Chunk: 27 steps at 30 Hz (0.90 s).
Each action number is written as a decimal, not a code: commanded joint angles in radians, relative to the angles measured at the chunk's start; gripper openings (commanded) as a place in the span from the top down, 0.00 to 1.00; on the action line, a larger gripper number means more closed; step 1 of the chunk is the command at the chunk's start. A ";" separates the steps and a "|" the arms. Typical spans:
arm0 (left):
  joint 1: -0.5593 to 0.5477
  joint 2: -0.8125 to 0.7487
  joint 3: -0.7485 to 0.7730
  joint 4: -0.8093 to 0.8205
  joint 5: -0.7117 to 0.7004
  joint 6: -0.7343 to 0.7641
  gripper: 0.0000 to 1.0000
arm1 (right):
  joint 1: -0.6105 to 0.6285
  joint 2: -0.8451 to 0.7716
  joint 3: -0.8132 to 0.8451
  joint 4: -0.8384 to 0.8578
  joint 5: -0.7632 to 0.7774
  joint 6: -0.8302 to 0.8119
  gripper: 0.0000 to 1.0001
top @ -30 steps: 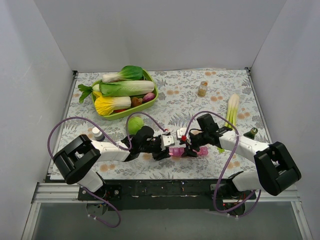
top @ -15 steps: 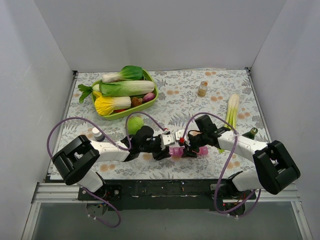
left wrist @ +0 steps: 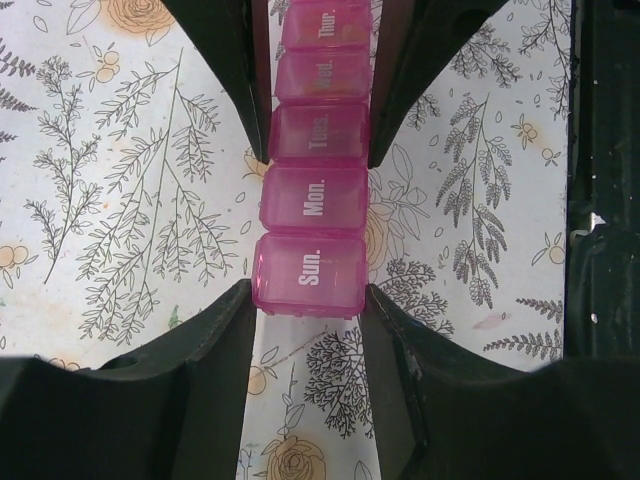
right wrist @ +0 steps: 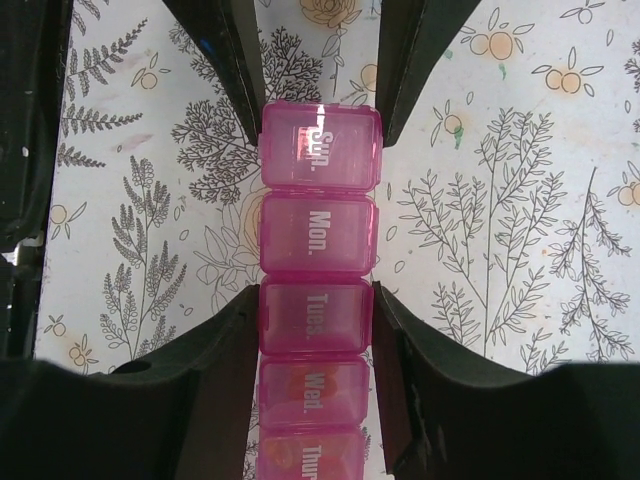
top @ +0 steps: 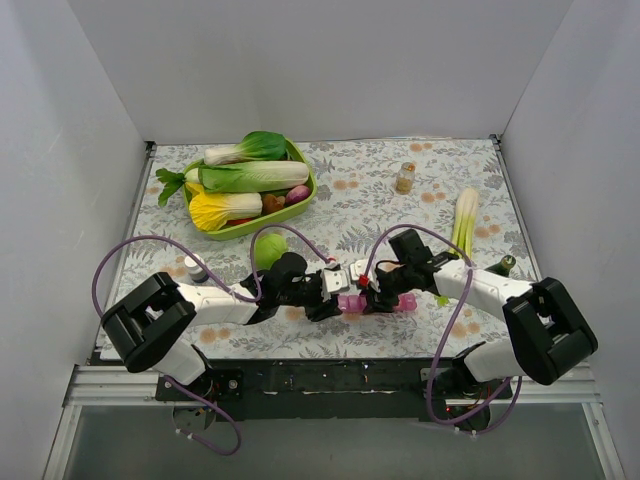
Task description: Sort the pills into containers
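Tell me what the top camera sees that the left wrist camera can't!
Only the top view shows the green bowl of bok choy, the small amber-filled bottle and a green ball. Only the left wrist view shows the day words on the cells, like Sun. and Mon.. Both show the pink pill box, the flowery tablecloth and black fingers against the box's sides.
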 commanded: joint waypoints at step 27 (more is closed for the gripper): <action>-0.019 -0.008 -0.016 -0.092 -0.114 0.175 1.00 | -0.092 0.192 0.269 -0.202 -0.099 0.098 0.41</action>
